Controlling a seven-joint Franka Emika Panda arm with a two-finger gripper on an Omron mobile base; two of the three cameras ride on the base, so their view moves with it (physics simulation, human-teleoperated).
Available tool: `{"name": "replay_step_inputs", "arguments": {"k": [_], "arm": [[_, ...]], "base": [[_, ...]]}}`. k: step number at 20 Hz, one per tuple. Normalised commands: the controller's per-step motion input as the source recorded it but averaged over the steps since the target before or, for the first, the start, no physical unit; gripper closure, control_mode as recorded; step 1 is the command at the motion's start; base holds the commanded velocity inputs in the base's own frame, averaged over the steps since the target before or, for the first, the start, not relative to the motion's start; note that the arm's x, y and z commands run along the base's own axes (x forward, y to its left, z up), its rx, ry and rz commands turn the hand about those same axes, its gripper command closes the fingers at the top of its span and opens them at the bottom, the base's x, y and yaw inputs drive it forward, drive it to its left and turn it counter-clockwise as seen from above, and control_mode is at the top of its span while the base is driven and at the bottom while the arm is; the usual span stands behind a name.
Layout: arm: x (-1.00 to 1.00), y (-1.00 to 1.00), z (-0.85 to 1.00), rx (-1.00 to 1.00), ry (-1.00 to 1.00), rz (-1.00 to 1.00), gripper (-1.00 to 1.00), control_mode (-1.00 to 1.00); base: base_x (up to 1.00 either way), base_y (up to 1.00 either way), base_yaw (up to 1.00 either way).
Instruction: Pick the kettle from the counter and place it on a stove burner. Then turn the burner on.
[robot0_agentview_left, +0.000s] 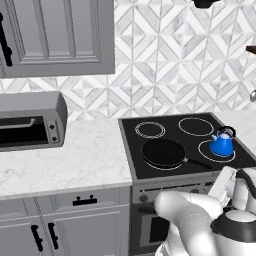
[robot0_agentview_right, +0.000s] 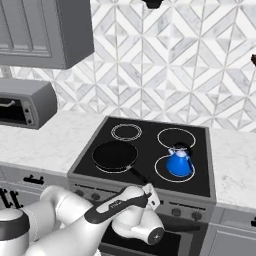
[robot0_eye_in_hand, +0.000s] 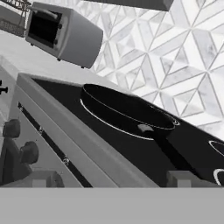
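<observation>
Left base view: the kettle (robot0_agentview_left: 222, 143) stands upright inside the large single-ring stove burner (robot0_agentview_left: 202, 152) at the front right corner of the cooktop (robot0_agentview_left: 130, 127). Placement appears complete. The remaining step, as far as can be judged, is switching that burner on.

The hand (robot0_agentview_right: 153, 195) is low, in front of the stove's front edge, level with the control panel. In the hand view two dark knobs (robot0_eye_in_hand: 19, 140) sit on that panel, just beside the left finger tip (robot0_eye_in_hand: 37, 179). The finger tips stand apart with nothing between them, so the hand is spread and holds nothing.

Surroundings:
- A black frying pan (robot0_agentview_left: 163, 152) occupies the front left burner, its handle pointing toward the kettle's ring without touching the kettle.
- A small double-ringed burner (robot0_agentview_left: 150, 130) at the back left is bare.
- A grey toaster oven (robot0_agentview_left: 30, 120) sits on the table (robot0_agentview_left: 85, 160) well left of the stove.

Which knob serves the kettle's burner cannot be told. No object blocks the panel.
</observation>
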Motion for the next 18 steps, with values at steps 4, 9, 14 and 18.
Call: {"name": "replay_step_inputs", "arguments": {"k": [4,9,14,18], "arm": [[0.00,0.00,0.00,0.00,0.00,0.00,-1.00,1.00],[0.00,0.00,0.00,0.00,0.00,0.00,-1.00,1.00],[0.00,-0.22,0.00,0.00,-0.04,0.00,-1.00,-1.00],[0.00,-0.51,0.00,0.00,-0.02,0.00,-1.00,-1.00]], "base": [[0.00,0.89,0.00],[0.00,0.32,0.00],[0.00,0.00,0.00],[0.00,0.00,0.00]]}}
